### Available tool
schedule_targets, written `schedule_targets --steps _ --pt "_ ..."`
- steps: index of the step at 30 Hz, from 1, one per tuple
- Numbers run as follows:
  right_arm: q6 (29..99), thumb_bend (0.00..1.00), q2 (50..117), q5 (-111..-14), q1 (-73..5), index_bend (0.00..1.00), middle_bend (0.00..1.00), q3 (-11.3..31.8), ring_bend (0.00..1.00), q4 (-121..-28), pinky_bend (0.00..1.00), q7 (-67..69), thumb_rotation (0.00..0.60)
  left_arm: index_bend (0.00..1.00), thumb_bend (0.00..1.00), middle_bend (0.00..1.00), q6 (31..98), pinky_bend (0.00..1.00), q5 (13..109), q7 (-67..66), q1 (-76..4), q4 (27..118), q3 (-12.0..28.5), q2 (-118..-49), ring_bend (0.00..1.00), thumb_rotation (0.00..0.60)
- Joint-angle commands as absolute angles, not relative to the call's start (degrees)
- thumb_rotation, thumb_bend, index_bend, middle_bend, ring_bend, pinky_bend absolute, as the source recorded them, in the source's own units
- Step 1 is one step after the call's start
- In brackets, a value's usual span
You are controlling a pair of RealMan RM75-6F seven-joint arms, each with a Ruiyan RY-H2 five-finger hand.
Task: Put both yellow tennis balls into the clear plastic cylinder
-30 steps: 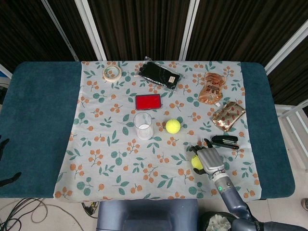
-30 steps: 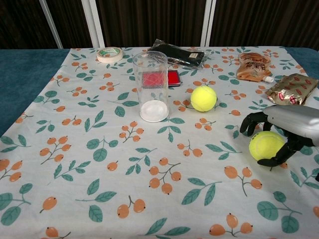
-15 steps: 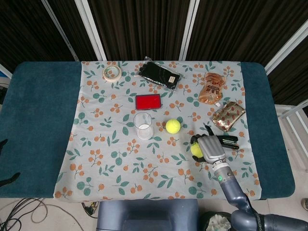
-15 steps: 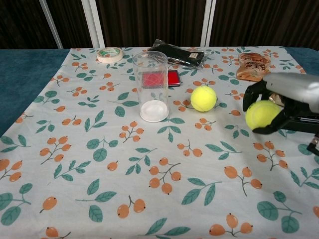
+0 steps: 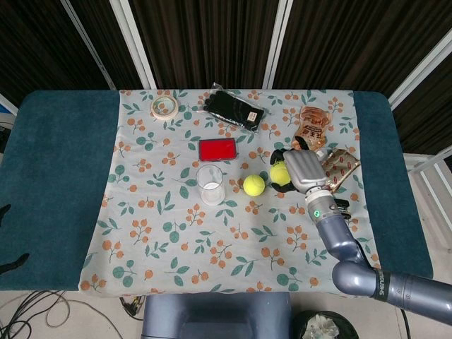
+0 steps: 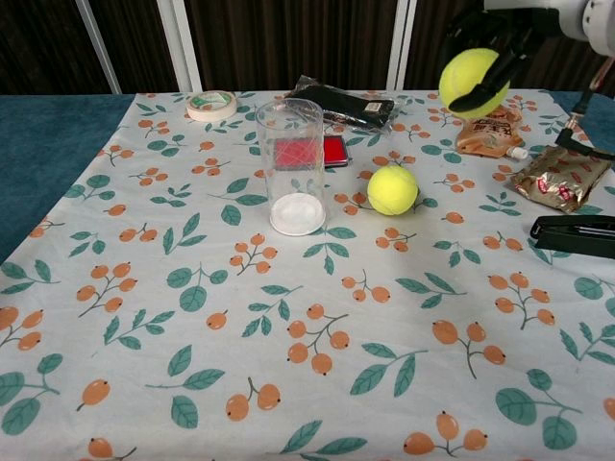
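A floral cloth (image 5: 169, 233) covers the middle of the blue desk (image 5: 56, 176). At its far edge lie a tape roll (image 5: 164, 107) and a black pouch (image 5: 234, 107). A red box (image 5: 217, 150) sits mid-cloth. To the right are an orange snack bag (image 6: 488, 128), a brown packet (image 6: 562, 176) and a black stapler (image 6: 575, 234).

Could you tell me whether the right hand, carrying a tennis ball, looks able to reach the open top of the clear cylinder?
Probably yes: the right hand holds its tennis ball high, and the clear cylinder stands upright, uncovered.

Bright even light, soft shadows, sharp
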State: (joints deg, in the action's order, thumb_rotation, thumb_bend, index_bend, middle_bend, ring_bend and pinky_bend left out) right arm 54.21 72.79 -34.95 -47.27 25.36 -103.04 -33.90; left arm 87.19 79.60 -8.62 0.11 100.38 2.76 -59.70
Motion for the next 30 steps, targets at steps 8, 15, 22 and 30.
schedule_targets --steps 8,15,22,30 --pt "53.5 0.67 75.03 -23.1 -59.09 0.45 0.45 27.83 0.6 -101.67 0.0 -36.32 0.6 0.13 0.04 0.0 86.89 0.03 79.73 -8.72 -0.02 100.5 2.61 -59.68 0.0 0.6" --pt "56.66 0.67 79.16 -21.64 -64.15 0.45 0.45 27.09 0.6 -99.69 0.0 -37.35 0.6 0.13 0.04 0.0 86.53 0.03 79.73 -8.38 -0.14 100.44 2.54 -59.58 0.0 0.6" --pt "58.23 0.67 82.03 -19.45 -67.38 0.45 0.45 25.98 0.6 -99.69 0.0 -38.34 0.6 0.13 0.04 0.0 86.23 0.03 79.74 -7.96 -0.28 100.38 2.52 -59.48 0.0 0.6" --pt "59.64 0.67 84.48 -17.92 -69.83 0.45 0.43 24.52 0.59 -99.37 0.0 -38.39 0.6 0.13 0.04 0.0 85.3 0.03 79.08 -7.21 -0.59 100.03 2.6 -59.34 0.0 0.6"
